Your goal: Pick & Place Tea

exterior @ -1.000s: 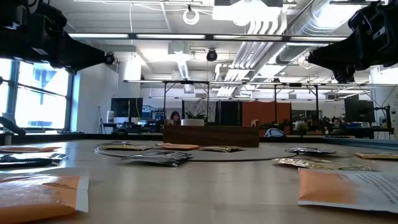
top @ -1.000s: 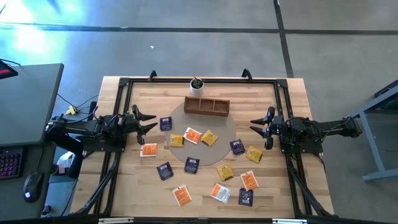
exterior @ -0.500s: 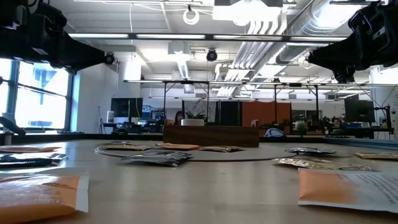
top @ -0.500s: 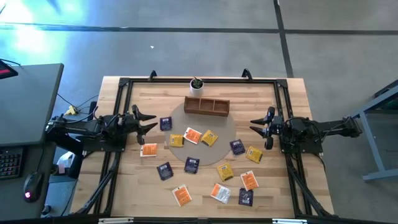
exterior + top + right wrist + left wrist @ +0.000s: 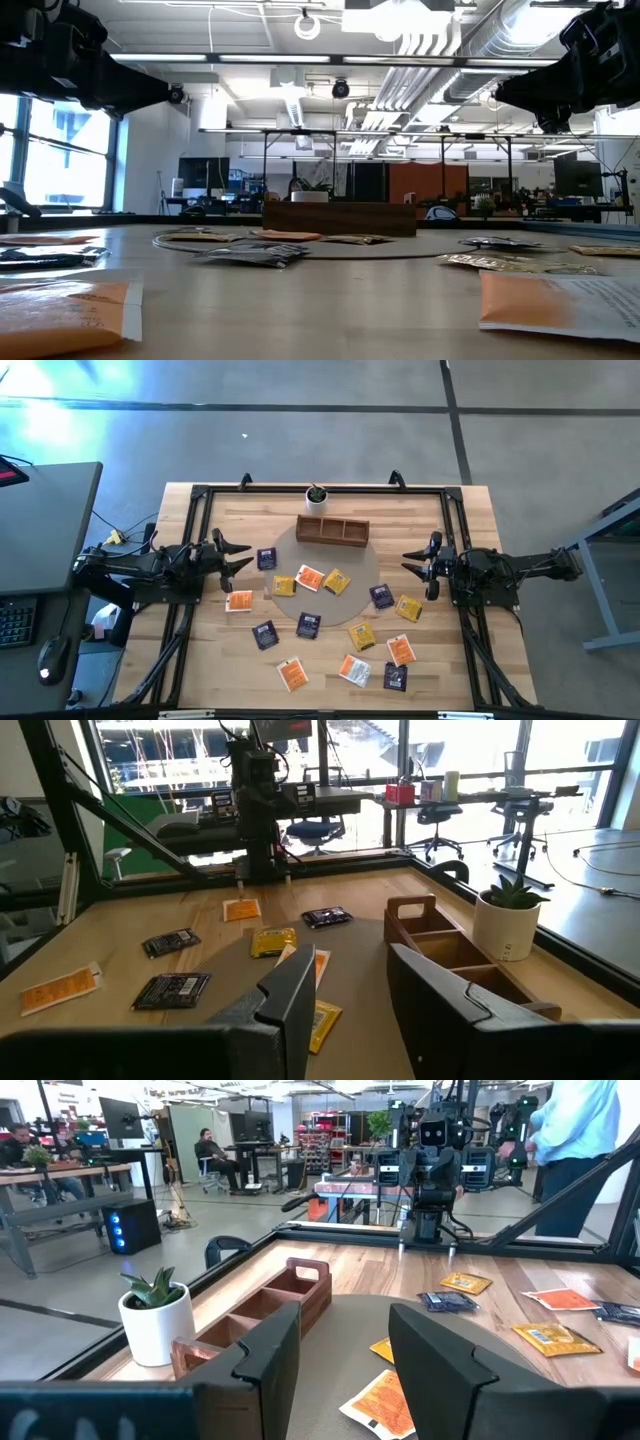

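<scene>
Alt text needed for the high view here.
Small flat orange, yellow and purple tea sachets lie scattered on a pale wooden table before a brown wooden compartment tray. Left gripper and right gripper wait open at opposite sides.

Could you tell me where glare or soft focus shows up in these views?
High view: a bright blue-white glare washes the floor at upper left, while the table is evenly lit. Low view: the nearest orange sachet is soft, and the window is blown out. Left wrist view: its own fingers are sharp.
</scene>
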Motion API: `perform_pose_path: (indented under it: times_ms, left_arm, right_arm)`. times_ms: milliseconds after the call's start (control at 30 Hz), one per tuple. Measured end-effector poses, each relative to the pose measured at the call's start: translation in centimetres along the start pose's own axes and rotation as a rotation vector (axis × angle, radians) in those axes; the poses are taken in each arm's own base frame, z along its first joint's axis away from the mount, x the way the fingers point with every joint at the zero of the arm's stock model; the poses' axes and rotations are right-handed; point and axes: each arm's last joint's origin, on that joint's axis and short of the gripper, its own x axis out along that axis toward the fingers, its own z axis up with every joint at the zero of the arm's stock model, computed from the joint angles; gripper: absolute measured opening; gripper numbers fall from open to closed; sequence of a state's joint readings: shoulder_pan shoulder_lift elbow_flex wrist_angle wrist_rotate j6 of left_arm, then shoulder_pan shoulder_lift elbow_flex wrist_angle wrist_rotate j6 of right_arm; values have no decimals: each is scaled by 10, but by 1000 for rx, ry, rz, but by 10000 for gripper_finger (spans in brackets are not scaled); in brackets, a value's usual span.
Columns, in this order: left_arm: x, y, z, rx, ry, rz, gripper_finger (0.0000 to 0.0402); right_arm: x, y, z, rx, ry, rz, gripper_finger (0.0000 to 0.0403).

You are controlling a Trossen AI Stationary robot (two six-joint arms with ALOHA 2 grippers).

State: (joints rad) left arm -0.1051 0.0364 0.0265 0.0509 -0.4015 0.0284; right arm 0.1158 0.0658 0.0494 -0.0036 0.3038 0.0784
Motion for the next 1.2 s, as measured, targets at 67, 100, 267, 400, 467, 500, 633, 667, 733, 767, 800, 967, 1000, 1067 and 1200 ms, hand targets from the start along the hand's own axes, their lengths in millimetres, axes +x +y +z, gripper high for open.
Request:
perform_pose_path:
  times_ms: [67, 100, 267, 400, 467, 500, 633, 667, 733, 767, 800, 967, 1000, 1067, 1200]
  left_arm:
    - [0, 0, 0, 0, 0, 0, 152]
    - [0, 0, 0, 0, 0, 0, 152]
    - [0, 0, 0, -2, -5, 0, 152]
    - [0, 0, 6, -23, -56, 3, 152]
    - [0, 0, 7, -26, -64, 3, 152]
    - [0, 0, 7, -27, -64, 3, 152]
    - [0, 0, 6, -24, -59, 3, 152]
    - [0, 0, 5, -21, -51, 3, 152]
    - [0, 0, 4, -33, -43, 3, 152]
    - [0, 0, 5, -38, -45, 3, 152]
    - [0, 0, 4, -49, -42, -4, 152]
    - [0, -4, 5, -78, -53, -135, 152]
    - [0, -4, 5, -77, -50, -155, 152]
    - [-1, -5, 5, -76, -49, -181, 152]
    - [-1, -5, 5, -79, -49, -183, 152]
  right_arm:
    - [0, 0, 0, 0, 0, 0, 124]
    - [0, 0, 0, 0, 0, 0, 124]
    - [0, 0, 0, 0, 0, 0, 124]
    - [0, 0, 0, 0, 0, 0, 124]
    - [0, 0, 0, 0, 0, 0, 124]
    - [0, 0, 0, 0, 0, 0, 124]
    - [0, 0, 0, 0, 0, 0, 124]
    - [0, 0, 0, 0, 0, 0, 124]
    - [0, 0, 0, 0, 0, 0, 124]
    - [0, 0, 0, 0, 0, 0, 124]
    - [0, 0, 0, 0, 0, -1, 124]
    - [0, 0, 0, -67, -1, -12, 124]
    - [0, -1, 0, -117, -1, -26, 124]
    - [0, -1, 0, -221, 2, -50, 124]
    - [0, -2, 0, -325, 6, -72, 124]
